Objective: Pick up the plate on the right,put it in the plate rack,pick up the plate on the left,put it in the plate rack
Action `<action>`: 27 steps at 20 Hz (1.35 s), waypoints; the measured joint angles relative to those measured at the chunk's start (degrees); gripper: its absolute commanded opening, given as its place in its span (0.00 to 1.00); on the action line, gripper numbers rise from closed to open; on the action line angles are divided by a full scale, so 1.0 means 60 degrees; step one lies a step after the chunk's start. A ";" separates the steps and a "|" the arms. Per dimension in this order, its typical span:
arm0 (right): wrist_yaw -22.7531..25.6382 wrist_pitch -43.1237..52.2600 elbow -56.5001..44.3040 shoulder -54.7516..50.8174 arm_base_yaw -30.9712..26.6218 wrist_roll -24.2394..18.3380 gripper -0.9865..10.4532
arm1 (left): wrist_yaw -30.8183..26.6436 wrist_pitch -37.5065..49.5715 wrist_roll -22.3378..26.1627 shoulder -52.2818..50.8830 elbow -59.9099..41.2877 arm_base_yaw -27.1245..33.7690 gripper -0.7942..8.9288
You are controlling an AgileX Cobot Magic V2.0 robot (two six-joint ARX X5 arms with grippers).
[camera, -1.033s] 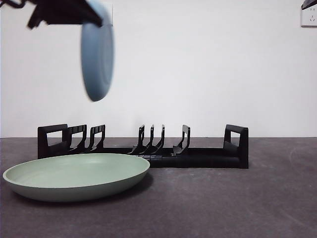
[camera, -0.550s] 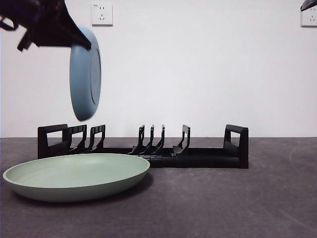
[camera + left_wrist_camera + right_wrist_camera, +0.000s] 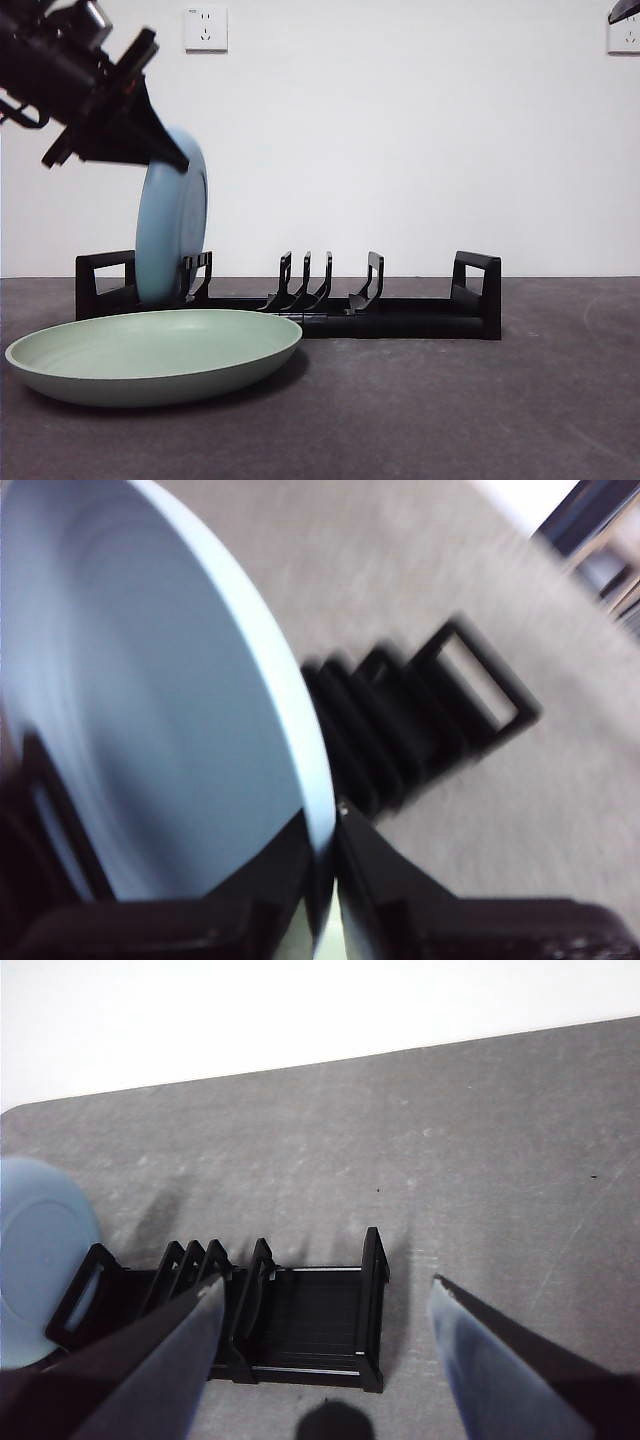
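The blue plate (image 3: 170,235) is pinched at its upper rim by the left end effector (image 3: 150,150), seen at the upper left of the front frame. It hangs almost on edge, its lower rim down among the prongs at the left end of the plate rack (image 3: 290,300); whether it's actually seated in a slot can't be told, since the left wrist view is blurred. There the jaws are clamped on the plate's (image 3: 150,700) thin edge.

Handling-wise, the plate looks like stiff, light, smooth plastic or melamine, so slipping or swinging in such a narrow rim pinch is probably the thing to watch, more than breakage. The rim seems the only sensible place to be grabbed.

The green plate (image 3: 155,355) lies flat on the desk (image 3: 480,410) at the lower left, in front of the rack. It's wide and shallow, so the raised rim would likely need to be taken from the side, and some sliding on the desk could be expected.

The right end effector (image 3: 325,1360) is spread wide with nothing in it, held above the rack (image 3: 300,1320).
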 measured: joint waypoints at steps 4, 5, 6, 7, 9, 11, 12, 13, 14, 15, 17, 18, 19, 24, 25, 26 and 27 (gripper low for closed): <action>0.0000 -0.0069 0.0000 0.0000 0.0000 0.0000 0.39 | -0.0346 -0.0379 0.0335 -0.0069 0.0051 -0.0073 0.26; 0.0000 -0.0077 0.0000 0.0000 0.0000 0.0000 0.39 | -0.0426 -0.0492 0.0353 -0.0073 0.0051 -0.0069 0.31; 0.0000 -0.0077 0.0000 0.0004 0.0000 0.0000 0.39 | -0.0466 -0.0579 0.0364 -0.0069 0.0051 -0.0062 0.35; 0.0000 -0.0077 0.0000 0.0004 0.0000 0.0000 0.39 | -0.0503 -0.0670 0.0372 -0.0066 0.0051 -0.0051 0.37; -0.0022 -0.0117 0.0000 0.0000 0.0000 0.0000 0.39 | -0.0495 -0.0710 0.0372 -0.0062 0.0051 -0.0029 0.38; -0.0029 -0.0179 0.0000 0.0015 0.0004 0.0000 0.39 | -0.0302 -0.0725 0.0372 -0.0073 0.0051 -0.0029 0.38; -0.0084 -0.0215 0.0000 0.0029 0.0007 0.0000 0.39 | -0.0135 -0.0747 0.0372 -0.0109 0.0051 -0.0029 0.38; -0.0288 -0.0277 0.0000 0.0051 0.0007 0.0000 0.39 | -0.0015 -0.0790 0.0372 -0.0179 0.0051 -0.0029 0.38; -0.0601 -0.0313 0.0000 0.0087 0.0007 0.0000 0.39 | 0.0095 -0.0841 0.0372 -0.0299 0.0051 -0.0029 0.38; -0.0962 -0.0324 0.0000 0.0142 0.0007 0.0004 0.39 | 0.0135 -0.0871 0.0372 -0.0437 0.0051 -0.0029 0.38; -0.1872 -0.0324 0.0000 0.0321 0.0011 0.0033 0.39 | 0.0168 -0.0903 0.0372 -0.0882 0.0051 -0.0029 0.38; -0.2371 -0.0324 0.0000 0.0452 0.0029 0.0040 0.38 | 0.0164 -0.0907 0.0372 -0.1188 0.0051 -0.0033 0.38; -0.2823 -0.0335 0.0000 0.0601 0.0080 0.0044 0.38 | 0.0164 -0.0907 0.0382 -0.1534 0.0051 -0.0040 0.38; -0.4113 -0.0382 0.0000 0.1628 0.0667 0.0080 0.38 | -0.0036 -0.0922 0.0838 -0.3370 0.0051 -0.0302 0.38; -0.4237 -0.0393 0.0000 0.2018 0.0925 0.0102 0.38 | -0.0437 -0.0991 0.1045 -0.3982 0.0051 -0.0477 0.38; -0.4258 -0.0386 0.0000 0.2430 0.1173 0.0106 0.38 | -0.0958 -0.1133 0.1279 -0.4594 0.0051 -0.0689 0.38; -0.4258 -0.0372 0.0000 0.2841 0.1410 0.0106 0.38 | -0.1523 -0.1322 0.1541 -0.5191 0.0051 -0.0922 0.38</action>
